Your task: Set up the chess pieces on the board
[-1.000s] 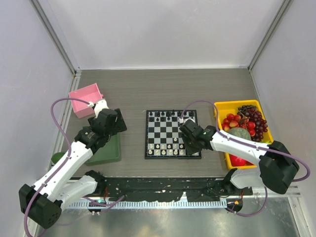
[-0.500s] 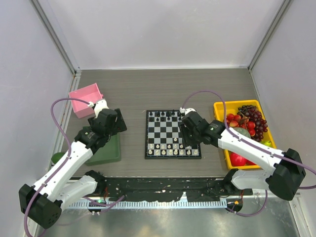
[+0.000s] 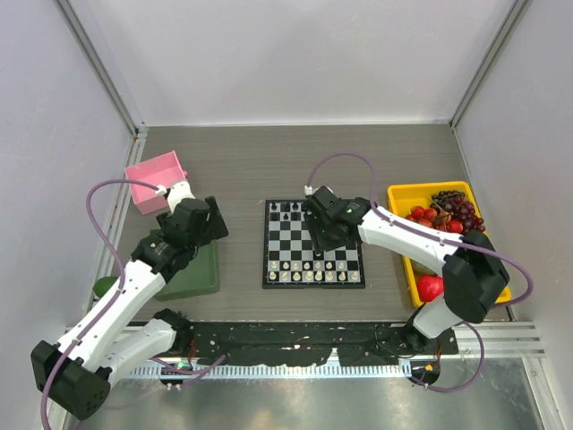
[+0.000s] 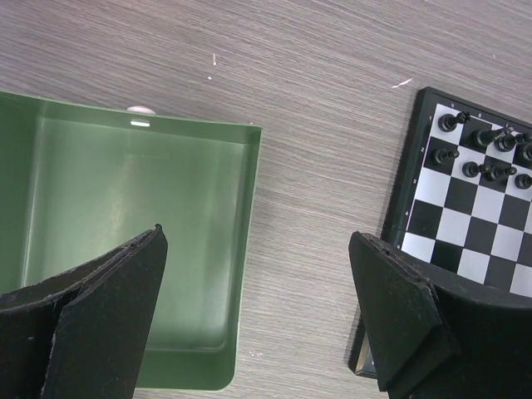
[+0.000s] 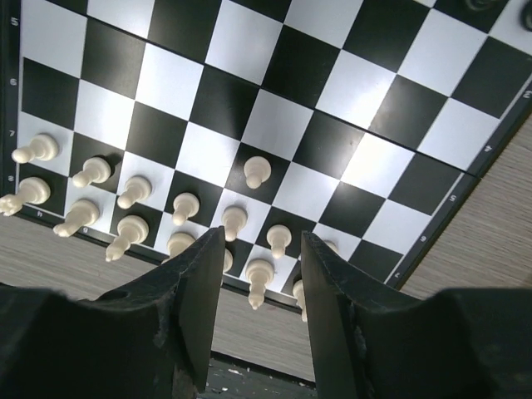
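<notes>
**Grey wood-grain table point(image 3: 269, 161), board point(image 3: 291, 240) at centre**

Left of the board, the left gripper point(image 4: 258, 237) is held by the green tray point(image 4: 125, 249), fingers spread wide and empty. On the board, black chess pieces point(image 4: 486, 137) are set at the far edge, cream in 2 near rows. Above these, the right gripper point(image 5: 262, 234) is moving with fingers parted, nothing pinched.

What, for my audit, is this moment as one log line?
left gripper open near green plastic tray | right gripper open over cream-white chess pieces | black-and-white checkered chessboard partly set
</notes>
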{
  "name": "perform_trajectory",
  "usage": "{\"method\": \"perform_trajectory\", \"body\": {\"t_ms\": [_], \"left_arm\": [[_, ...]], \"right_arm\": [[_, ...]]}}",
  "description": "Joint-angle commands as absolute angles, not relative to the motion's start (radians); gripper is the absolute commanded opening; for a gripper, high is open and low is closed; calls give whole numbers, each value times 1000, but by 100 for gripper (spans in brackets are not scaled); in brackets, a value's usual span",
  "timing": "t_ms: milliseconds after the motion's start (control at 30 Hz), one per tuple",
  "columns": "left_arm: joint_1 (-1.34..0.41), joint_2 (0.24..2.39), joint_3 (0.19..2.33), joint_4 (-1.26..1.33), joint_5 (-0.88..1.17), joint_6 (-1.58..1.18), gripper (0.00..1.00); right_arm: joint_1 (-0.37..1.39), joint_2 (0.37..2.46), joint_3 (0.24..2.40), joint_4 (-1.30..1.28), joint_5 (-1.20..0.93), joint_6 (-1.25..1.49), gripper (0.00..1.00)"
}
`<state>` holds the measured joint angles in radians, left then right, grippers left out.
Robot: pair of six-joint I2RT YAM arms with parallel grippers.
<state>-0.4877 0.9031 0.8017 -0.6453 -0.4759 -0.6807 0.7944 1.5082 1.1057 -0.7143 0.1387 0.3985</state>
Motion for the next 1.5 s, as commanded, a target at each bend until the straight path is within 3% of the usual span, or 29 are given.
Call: {"method": "perform_trajectory", "body": {"t_ms": [0, 1167, 1467], "left_arm": [[-479, 885, 807, -634, -511, -686, 99], [-474, 904, 821, -637, -517, -675, 99], [-474, 904, 822, -637, -520, -675, 99]], "right_arm": [[788, 1552, 1154, -677, 111, 385, 48], [776, 1689, 1169, -609, 87, 382, 28], [770, 1686, 1167, -626, 86, 382, 30]]}}
